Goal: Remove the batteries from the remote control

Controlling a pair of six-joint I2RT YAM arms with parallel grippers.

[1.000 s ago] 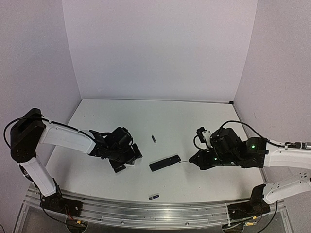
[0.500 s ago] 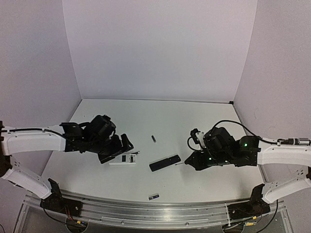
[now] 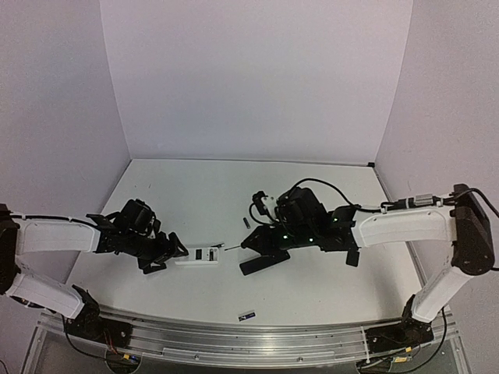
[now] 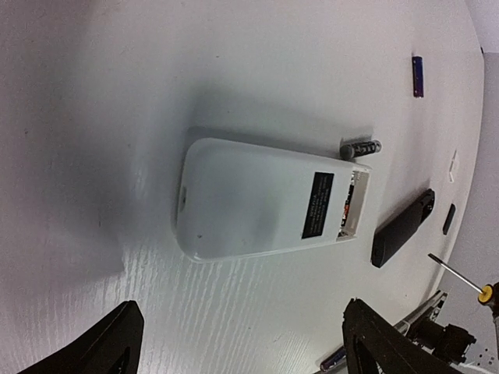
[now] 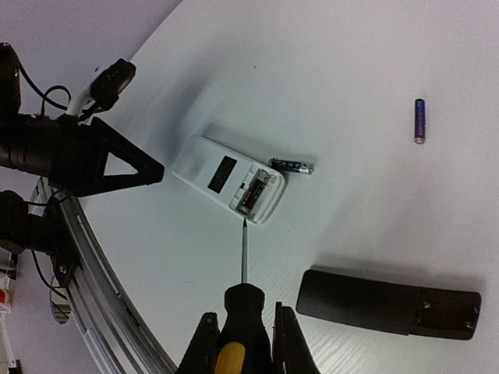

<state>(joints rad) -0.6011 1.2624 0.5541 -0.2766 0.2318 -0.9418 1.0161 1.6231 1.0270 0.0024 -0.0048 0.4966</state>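
Right tool (image 5: 243,333) clenched on screwdriver (image 5: 242,300), tip seemingly at remote (image 5: 204,161), battery (image 5: 292,166) just beyond.

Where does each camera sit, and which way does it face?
Top external: above and behind the bases, looking down over the table; both arms show.
Left wrist: looks down at the white remote; the open left tool frames the bottom edge.
Right wrist: looks along the screwdriver that the right tool grips, toward that remote.
Shared: both wrist views show the black remote and a loose battery.
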